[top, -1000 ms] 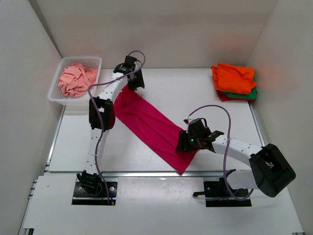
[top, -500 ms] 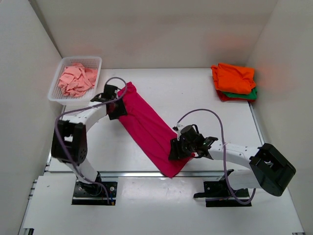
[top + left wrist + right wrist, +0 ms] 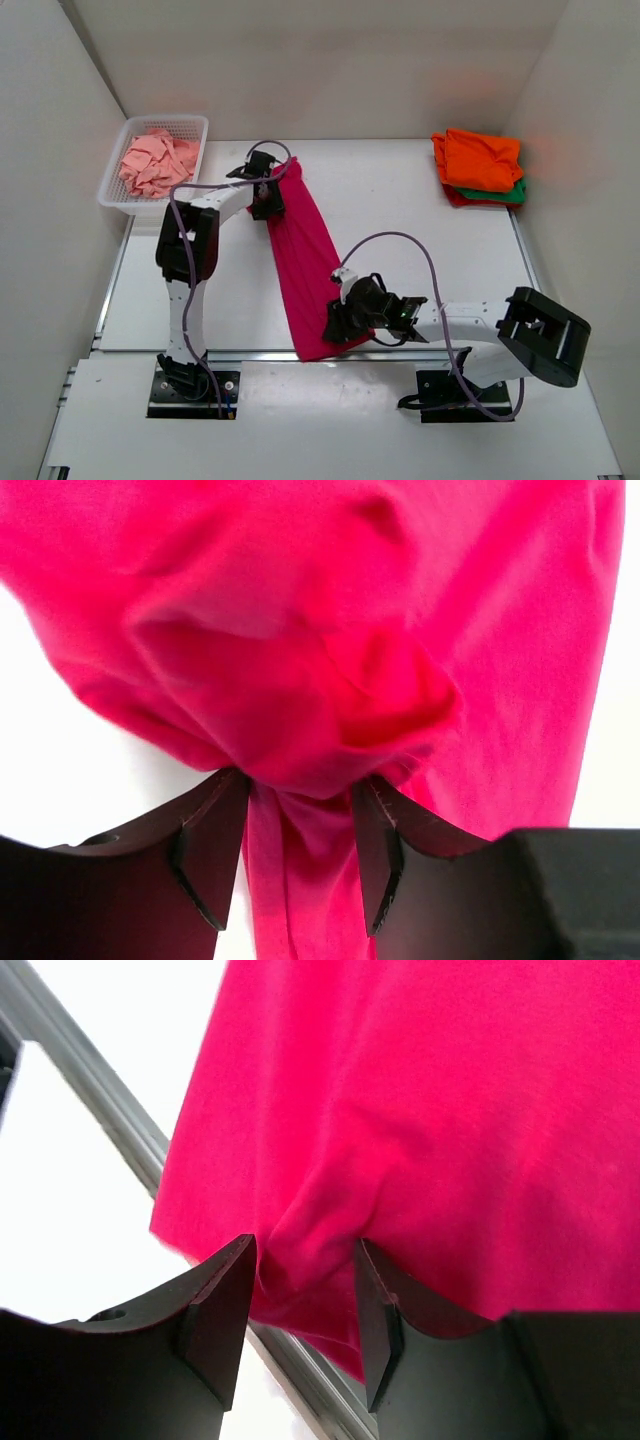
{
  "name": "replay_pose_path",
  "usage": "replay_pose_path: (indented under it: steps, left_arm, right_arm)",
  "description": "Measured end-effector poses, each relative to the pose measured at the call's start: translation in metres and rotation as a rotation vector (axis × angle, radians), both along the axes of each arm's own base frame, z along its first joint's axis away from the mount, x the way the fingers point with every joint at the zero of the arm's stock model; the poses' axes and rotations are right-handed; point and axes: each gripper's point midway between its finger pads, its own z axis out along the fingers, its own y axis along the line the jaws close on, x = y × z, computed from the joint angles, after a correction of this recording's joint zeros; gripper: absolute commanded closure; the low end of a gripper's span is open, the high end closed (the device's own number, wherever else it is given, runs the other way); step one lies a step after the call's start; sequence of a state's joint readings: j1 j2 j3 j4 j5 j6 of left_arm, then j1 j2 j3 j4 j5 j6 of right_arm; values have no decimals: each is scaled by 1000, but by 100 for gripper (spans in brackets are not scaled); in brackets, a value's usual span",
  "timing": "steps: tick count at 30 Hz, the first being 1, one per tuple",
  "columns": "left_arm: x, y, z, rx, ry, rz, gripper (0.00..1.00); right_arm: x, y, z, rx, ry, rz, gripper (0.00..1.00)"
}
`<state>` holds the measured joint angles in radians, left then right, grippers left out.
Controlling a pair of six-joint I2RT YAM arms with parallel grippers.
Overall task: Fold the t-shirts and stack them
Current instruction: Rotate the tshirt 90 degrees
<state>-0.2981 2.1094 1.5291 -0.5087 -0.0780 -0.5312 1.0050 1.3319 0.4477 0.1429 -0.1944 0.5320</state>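
A magenta-pink t-shirt (image 3: pixel 300 250) is stretched as a long narrow band across the table, running from far to near. My left gripper (image 3: pixel 267 196) is closing on its far end, and the cloth bunches between the fingers in the left wrist view (image 3: pixel 300 780). My right gripper (image 3: pixel 336 322) is part open at the near end, close to the table's front edge; a fold of cloth sits between its fingers (image 3: pixel 303 1245). An orange t-shirt (image 3: pixel 480 158) lies folded on a green one (image 3: pixel 512 192) and a red one (image 3: pixel 455 197) at the far right. A pale salmon-pink t-shirt (image 3: pixel 155 165) lies crumpled in the basket.
The white mesh basket (image 3: pixel 168 119) stands at the far left corner. White walls close in the table on the left, back and right. A metal rail (image 3: pixel 110 1120) runs along the table's front edge, under the shirt's near end.
The left gripper swung back and to the right with the shirt's far end. The right gripper slid left along the front edge, so the shirt now lies more front to back.
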Motion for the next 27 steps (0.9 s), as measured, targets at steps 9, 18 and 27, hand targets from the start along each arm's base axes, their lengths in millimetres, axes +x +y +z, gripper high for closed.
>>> replay_pose_path:
  steps: [9, 18, 27]
  left_arm:
    - [71, -44, 3, 4, -34, -105, 46]
    - [91, -57, 11, -15, 5, -169, 45]
    - [-9, 13, 102, -70, -51, -115, 39]
  right_arm:
    - [13, 62, 2, 48, -43, 42, 58]
    - [21, 76, 1, 74, -74, 123, 57]
    - [20, 86, 4, 44, -105, 308, 54]
